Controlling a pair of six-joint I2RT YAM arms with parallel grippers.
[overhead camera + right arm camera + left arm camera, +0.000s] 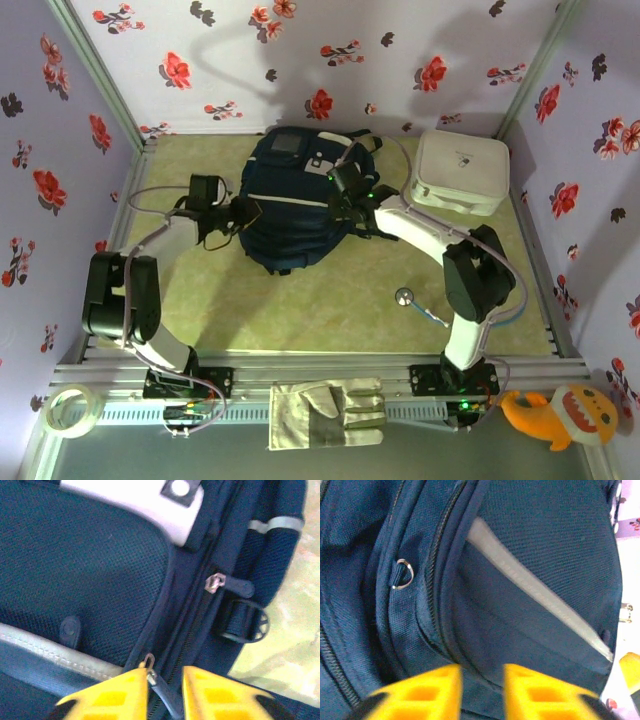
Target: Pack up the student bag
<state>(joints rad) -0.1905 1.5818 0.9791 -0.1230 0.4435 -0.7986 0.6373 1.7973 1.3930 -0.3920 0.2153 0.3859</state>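
Student bag (290, 215) lies flat, long axis near-to-far, grey panel (287, 143) end farthest.

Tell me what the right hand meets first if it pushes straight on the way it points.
The right hand likely meets the zip pull lying between its fingers, then the zip track of the student bag; depth is unclear.

The left arm (165, 238) and the right arm (420, 230) have white links and black joint housings. Thin grey cables (148, 189) loop beside them. Green lights (330, 178) glow mid-frame and at lower right. The left gripper (482, 692) and the right gripper (166, 692) have yellow fingers (427, 697) with square recesses.
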